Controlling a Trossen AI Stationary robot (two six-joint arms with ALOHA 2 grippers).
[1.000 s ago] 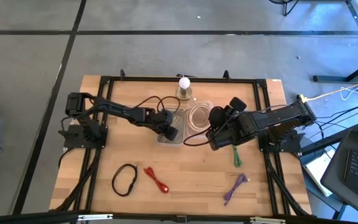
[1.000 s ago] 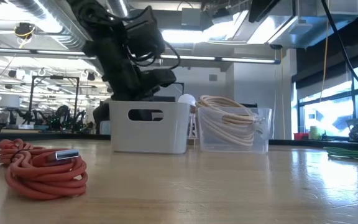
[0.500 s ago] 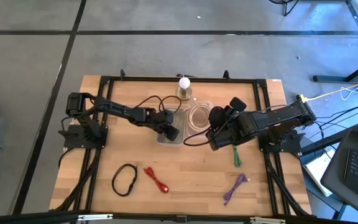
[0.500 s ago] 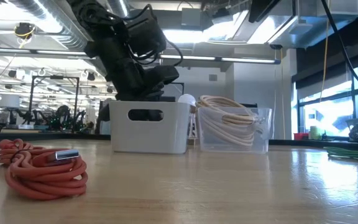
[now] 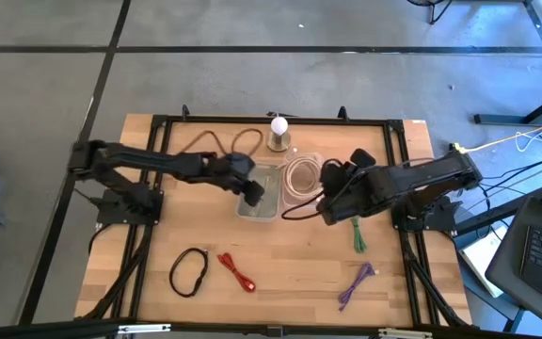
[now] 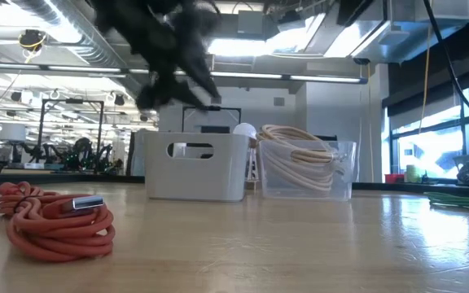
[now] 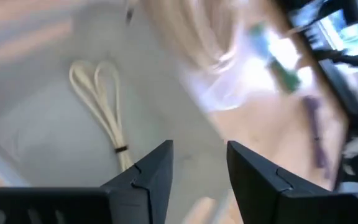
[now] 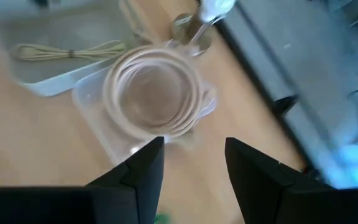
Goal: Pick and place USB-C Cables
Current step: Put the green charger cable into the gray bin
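left wrist view: left gripper (image 7: 197, 177) jaws apart, empty, cream cable (image 7: 104, 106) in bin just beyond.

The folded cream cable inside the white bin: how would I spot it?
Find the white bin mid-table, beside the clear tub. On its floor lies a folded cream cable, pinched by a dark tie. The neighbouring cream coil is round; this one is long and narrow.
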